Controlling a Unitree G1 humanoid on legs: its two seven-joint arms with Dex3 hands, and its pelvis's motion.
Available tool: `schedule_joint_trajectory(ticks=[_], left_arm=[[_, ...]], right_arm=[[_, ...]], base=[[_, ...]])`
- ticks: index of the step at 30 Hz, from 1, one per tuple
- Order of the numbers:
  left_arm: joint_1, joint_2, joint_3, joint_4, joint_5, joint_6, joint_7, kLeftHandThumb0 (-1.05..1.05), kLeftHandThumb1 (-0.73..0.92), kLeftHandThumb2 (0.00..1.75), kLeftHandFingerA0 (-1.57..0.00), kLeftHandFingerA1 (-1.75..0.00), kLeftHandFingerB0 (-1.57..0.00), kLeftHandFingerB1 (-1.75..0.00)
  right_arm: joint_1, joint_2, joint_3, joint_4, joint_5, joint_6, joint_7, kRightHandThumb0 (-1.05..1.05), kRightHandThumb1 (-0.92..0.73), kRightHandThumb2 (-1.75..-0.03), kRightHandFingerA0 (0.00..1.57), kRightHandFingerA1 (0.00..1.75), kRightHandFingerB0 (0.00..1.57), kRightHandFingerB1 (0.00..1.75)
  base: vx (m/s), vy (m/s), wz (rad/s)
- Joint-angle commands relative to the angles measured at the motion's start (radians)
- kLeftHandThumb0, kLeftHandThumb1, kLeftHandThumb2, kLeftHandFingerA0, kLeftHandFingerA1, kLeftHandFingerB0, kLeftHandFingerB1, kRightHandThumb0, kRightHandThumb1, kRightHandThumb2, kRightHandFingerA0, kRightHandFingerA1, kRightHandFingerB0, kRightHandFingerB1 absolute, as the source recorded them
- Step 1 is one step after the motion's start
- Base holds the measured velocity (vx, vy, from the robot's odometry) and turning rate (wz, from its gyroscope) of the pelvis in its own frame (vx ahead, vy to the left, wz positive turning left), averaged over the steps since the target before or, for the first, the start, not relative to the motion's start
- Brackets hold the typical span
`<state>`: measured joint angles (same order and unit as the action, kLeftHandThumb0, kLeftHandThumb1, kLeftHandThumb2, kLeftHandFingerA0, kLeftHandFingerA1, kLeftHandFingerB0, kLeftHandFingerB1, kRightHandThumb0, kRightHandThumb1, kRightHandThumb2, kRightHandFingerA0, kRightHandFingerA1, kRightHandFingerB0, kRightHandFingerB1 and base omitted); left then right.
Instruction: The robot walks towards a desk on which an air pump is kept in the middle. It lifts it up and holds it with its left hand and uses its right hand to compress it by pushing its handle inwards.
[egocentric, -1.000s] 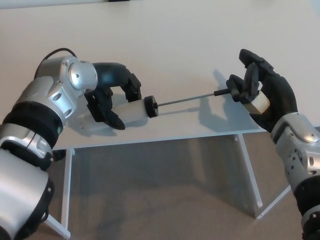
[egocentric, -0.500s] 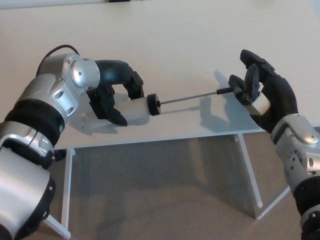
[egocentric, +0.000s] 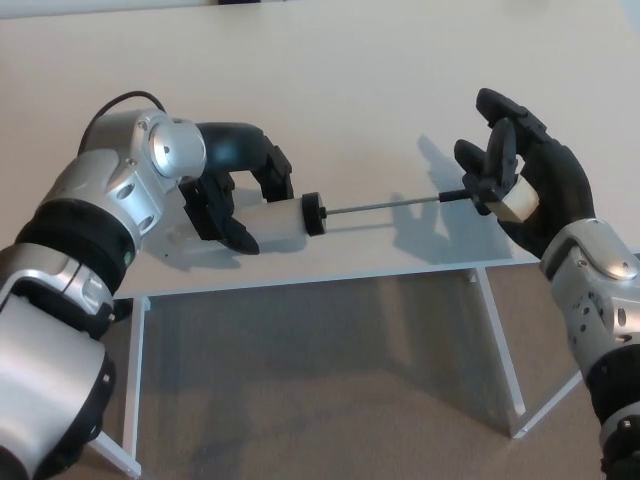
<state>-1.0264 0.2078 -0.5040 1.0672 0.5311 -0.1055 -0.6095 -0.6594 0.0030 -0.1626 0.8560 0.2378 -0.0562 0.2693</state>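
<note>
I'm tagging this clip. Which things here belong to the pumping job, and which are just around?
In the job:
white cylindrical air pump
its thin metal rod
left hand
right hand

Just around:
white metal-legged desk
brown floor

Surface (egocentric: 360, 80): pale, matte top filling the upper part of the head view, its front edge running left to right about mid-frame. White frame legs (egocentric: 500, 350) descend from beneath that edge at left and right. Shadows of the arms fall across the top. Below lies brown carpeted floor (egocentric: 320, 390). Whether anything rests directly on the top cannot be told.
</note>
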Motion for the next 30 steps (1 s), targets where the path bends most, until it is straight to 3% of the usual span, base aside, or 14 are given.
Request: schedule_joint_trajectory(ticks=[1,4,5,6,7,8,9,15,16,21,22,25,26,30], left_arm=[[0.006,-0.017,-0.003,0.006,0.002,0.021,0.002,-0.18,0.78,0.64,-0.86,-0.89,-0.66,-0.92],[0.003,-0.025,-0.003,0.01,0.002,0.019,0.005,-0.17,0.76,0.64,-0.88,-0.91,-0.73,-0.9],[-0.002,-0.031,-0.005,0.009,0.004,0.023,0.004,-0.22,0.73,0.61,-0.95,-0.9,-0.73,-0.55],[-0.005,-0.034,-0.007,0.009,0.006,0.026,0.002,-0.22,0.73,0.61,-0.95,-0.9,-0.73,-0.55],[-0.009,-0.04,-0.009,0.009,0.007,0.03,0.002,-0.19,0.72,0.65,-0.95,-1.08,-0.69,-1.04],[-0.011,-0.044,-0.01,0.008,0.008,0.033,0.001,-0.19,0.72,0.65,-0.95,-1.08,-0.69,-1.04],[-0.016,-0.049,-0.013,0.006,0.011,0.039,0.0,-0.21,0.76,0.62,-0.95,-0.76,-0.7,-0.64],[-0.028,-0.059,-0.019,0.003,0.016,0.046,0.005,-0.2,0.76,0.62,-0.88,-0.74,-0.7,-0.54],[-0.028,-0.066,-0.014,-0.006,0.012,0.049,0.021,-0.29,0.73,0.63,-0.77,-0.5,-0.8,-0.55],[-0.027,-0.077,-0.005,-0.022,0.006,0.055,0.046,-0.29,0.73,0.63,-0.77,-0.5,-0.8,-0.55],[-0.039,-0.085,-0.008,-0.01,0.011,0.07,0.049,-0.21,0.73,0.62,-0.87,-0.68,-0.87,-0.53],[-0.06,-0.1,-0.016,0.006,0.022,0.087,0.057,-0.22,0.72,0.62,-0.85,-0.56,-0.85,-0.52],[-0.063,-0.101,-0.015,0.002,0.021,0.088,0.058,-0.26,0.72,0.63,-0.8,-0.53,-0.83,-0.54],[-0.075,-0.107,-0.012,0.0,0.019,0.103,0.057,-0.27,0.73,0.62,-0.84,-0.63,-0.73,-0.46]], right_arm=[[-0.012,0.011,0.015,-0.009,-0.021,-0.016,-0.008,-0.89,-0.79,-1.13,0.1,0.31,0.09,0.24],[-0.015,0.015,0.023,-0.003,-0.023,-0.025,0.002,-0.88,-0.81,-1.13,0.09,0.27,0.09,0.22],[-0.017,0.018,0.028,-0.001,-0.025,-0.022,0.003,-0.88,-0.81,-1.15,0.0,0.24,0.15,0.23],[-0.017,0.02,0.031,0.0,-0.026,-0.019,0.004,-0.88,-0.81,-1.15,0.0,0.24,0.15,0.23],[-0.017,0.024,0.033,-0.001,-0.026,-0.015,0.001,-0.87,-0.8,-1.14,0.0,0.25,0.14,0.23],[-0.016,0.027,0.033,-0.001,-0.026,-0.013,-0.001,-0.87,-0.8,-1.14,0.0,0.25,0.14,0.23],[-0.016,0.034,0.033,0.002,-0.026,-0.019,-0.012,-0.87,-0.81,-1.13,0.0,0.29,0.14,0.25],[-0.016,0.046,0.03,0.007,-0.029,-0.033,-0.031,-0.86,-0.81,-1.13,0.03,0.32,0.14,0.26],[-0.018,0.053,0.023,0.01,-0.026,-0.043,-0.045,-0.87,-0.85,-0.8,0.07,0.26,0.11,0.22],[-0.022,0.065,0.01,0.016,-0.024,-0.062,-0.067,-0.87,-0.85,-0.8,0.07,0.26,0.11,0.22],[-0.029,0.067,0.003,0.026,-0.024,-0.066,-0.084,-0.87,-0.8,-0.85,0.11,0.3,0.09,0.25],[-0.044,0.067,-0.007,0.049,-0.035,-0.084,-0.12,-0.87,-0.81,-0.86,0.11,0.31,0.08,0.25],[-0.046,0.065,-0.009,0.051,-0.036,-0.088,-0.122,-0.84,-0.92,-0.72,0.11,0.26,0.12,0.24],[-0.056,0.065,-0.016,0.06,-0.038,-0.098,-0.134,-0.87,-0.81,-0.84,0.11,0.32,0.09,0.26]], base=[[0.0,0.0,0.0],[0.0,0.0,0.0],[0.0,0.0,0.0],[0.0,0.0,0.0],[0.0,0.0,0.0],[0.0,0.0,0.0],[0.0,0.0,0.0],[0.0,0.0,0.0],[0.0,0.0,0.0],[0.0,0.0,0.0],[0.0,0.0,0.0],[0.0,0.0,0.0],[0.0,0.0,0.0],[0.0,0.0,0.0]])
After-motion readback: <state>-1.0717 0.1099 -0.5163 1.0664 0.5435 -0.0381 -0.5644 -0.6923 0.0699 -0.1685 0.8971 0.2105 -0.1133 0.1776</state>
